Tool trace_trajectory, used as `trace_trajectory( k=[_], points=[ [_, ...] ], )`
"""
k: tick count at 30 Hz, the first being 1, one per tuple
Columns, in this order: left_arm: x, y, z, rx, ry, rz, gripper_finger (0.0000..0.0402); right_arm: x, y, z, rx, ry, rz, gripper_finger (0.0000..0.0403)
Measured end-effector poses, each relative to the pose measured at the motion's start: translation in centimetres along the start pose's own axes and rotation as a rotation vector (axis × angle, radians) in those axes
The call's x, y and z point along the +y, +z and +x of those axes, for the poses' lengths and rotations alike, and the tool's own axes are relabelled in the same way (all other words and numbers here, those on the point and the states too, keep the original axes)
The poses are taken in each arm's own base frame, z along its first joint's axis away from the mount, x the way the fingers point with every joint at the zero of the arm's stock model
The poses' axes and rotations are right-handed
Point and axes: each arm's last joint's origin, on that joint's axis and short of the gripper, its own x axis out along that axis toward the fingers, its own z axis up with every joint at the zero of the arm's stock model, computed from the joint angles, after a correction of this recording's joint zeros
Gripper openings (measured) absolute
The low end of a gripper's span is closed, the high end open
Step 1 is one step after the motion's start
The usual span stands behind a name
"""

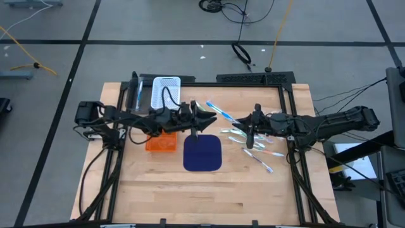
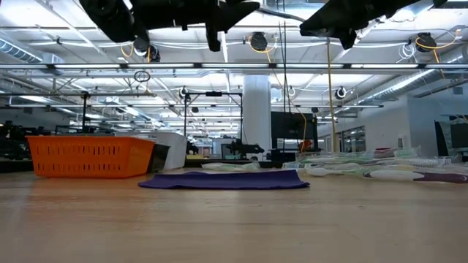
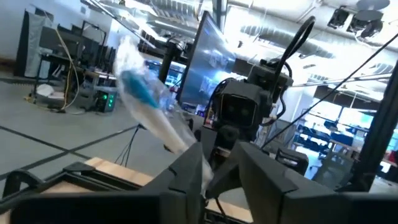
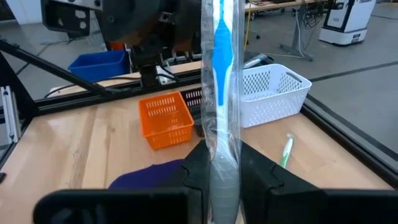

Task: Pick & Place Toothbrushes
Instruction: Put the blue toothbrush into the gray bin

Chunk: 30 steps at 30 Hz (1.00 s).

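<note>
My left gripper [image 1: 207, 117] hangs high over the table's middle, beyond the far edge of the dark blue mat [image 1: 202, 153]. It is empty. My right gripper [image 4: 222, 163] hangs to the right of the mat, shut on a wrapped blue toothbrush [image 4: 221, 43]. Several loose toothbrushes [image 1: 250, 142] lie flat on the wood under and around the right gripper. An orange basket [image 1: 161, 142] and a white basket [image 1: 166, 90] stand left of the mat. My left gripper has nothing between its two fingers. The brush beyond them is in my right gripper. The left gripper's fingers are clear of the table. My right gripper pinches the toothbrush's wrapped lower part [image 4: 222, 146] between its two fingers, which lie about level and across the brush. The brush stands upright above the fingers, clear of the table.
A blue bin [image 4: 99, 63] stands at the far left by the frame. In the low view the orange basket [image 2: 91, 157], the mat [image 2: 227, 180] and the pile of toothbrushes [image 2: 380, 172] sit on the wood, with bare wood nearer.
</note>
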Motion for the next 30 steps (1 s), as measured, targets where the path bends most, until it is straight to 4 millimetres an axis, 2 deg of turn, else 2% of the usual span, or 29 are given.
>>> trace_trajectory(
  k=[5, 10, 16, 25, 30],
  points=[
    [0.0, 0.2, 0.0, -0.022, 0.011, -0.019, 0.0175, 0.0, 0.0, 0.0, -0.002, 0.0, -0.002, 0.004],
    [0.1, 0.2, 0.0, -0.035, 0.058, -0.027, 0.0204, 0.1, -0.1, 0.4, -0.002, -0.007, -0.003, 0.004],
    [0.2, 0.1, 0.0, -0.02, 0.067, -0.035, 0.0207, 0.4, -0.1, 1.4, -0.037, -0.004, -0.028, 0.0039],
    [0.2, -0.2, 0.0, 0.008, 0.077, -0.043, 0.0207, 0.5, 0.9, 1.1, -0.124, -0.004, -0.048, 0.0012],
    [0.1, 0.0, 0.0, -0.023, 0.08, -0.047, 0.0207, 1.0, 0.3, 1.7, -0.093, 0.012, -0.053, 0.0012]
  ],
)
